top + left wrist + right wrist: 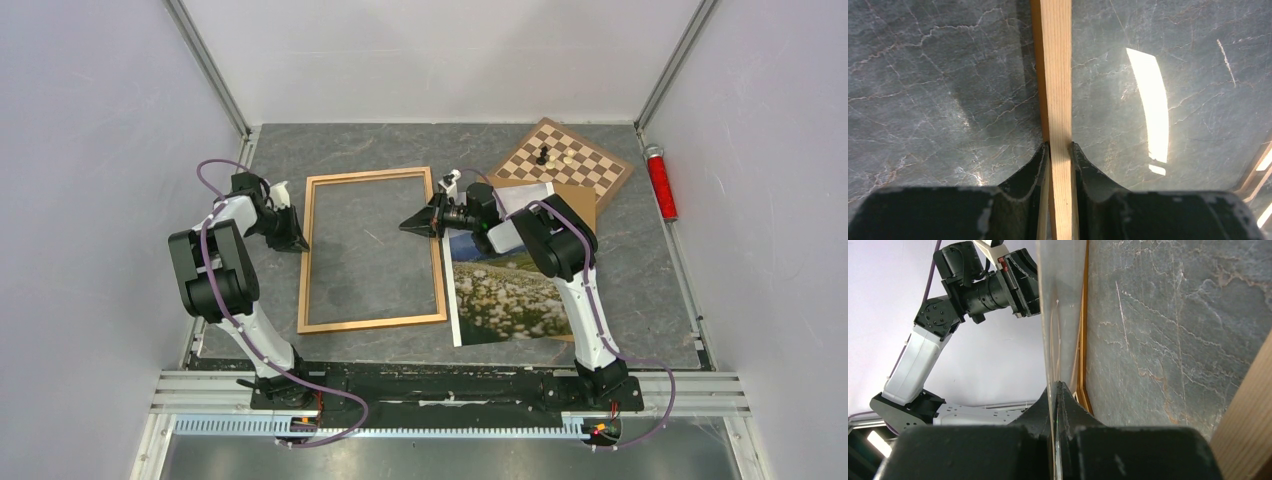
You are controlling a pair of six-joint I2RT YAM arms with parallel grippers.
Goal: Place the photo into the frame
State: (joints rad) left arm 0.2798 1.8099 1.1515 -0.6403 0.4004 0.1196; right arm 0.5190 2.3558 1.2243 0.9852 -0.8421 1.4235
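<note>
Readying the frame (370, 323) is the step in hand, I judge; the photo (505, 290) lies face up on the desk (640, 300) just right of it, not yet inside; my left claw (1060, 145), narrowly parted, clamps the frame's left rail; my right claw (1057, 385), fully closed, pinches a thin clear sheet (1060, 300) by the right rail; next, the photo needs fetching.

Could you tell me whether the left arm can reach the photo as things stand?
Probably not: the left end effector is shut on the frame, and the photo lies past it, under the right arm.
</note>
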